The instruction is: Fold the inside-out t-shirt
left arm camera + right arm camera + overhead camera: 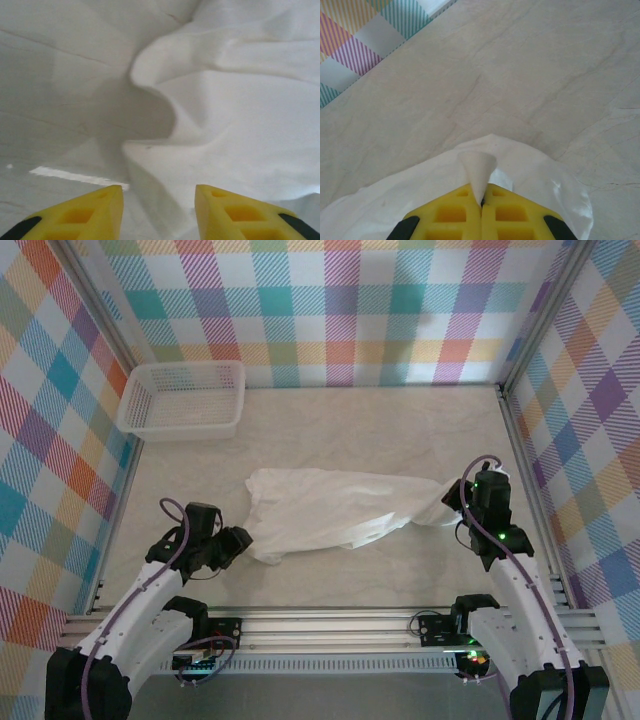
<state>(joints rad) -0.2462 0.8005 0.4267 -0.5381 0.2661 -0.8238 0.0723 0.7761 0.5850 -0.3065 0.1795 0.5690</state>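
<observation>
Right gripper (481, 196): jaws closed flat together on a small peak of the inside-out t-shirt (335, 512). The pinched tip of fabric stands just ahead of the fingertips, and the rest of that end is spread beneath them on the table (340, 425). Left gripper (158, 200): jaws parted, nothing clamped, with a rumpled fold of the shirt lying just ahead of and below the gap. The garment is strung out as a bunched band between the two grippers, not laid flat. Risks noted: the right hold is a very slight nip on thin fabric, so any pull away from the left jaws could slip it free or stretch the cloth. A lift from that single point would likely rope the shirt further rather than spread it. If the left jaws close where they stand, they may take several layers, or only a crease, and so give a skewed fold. The low left fingertips could also drag cloth along the table
</observation>
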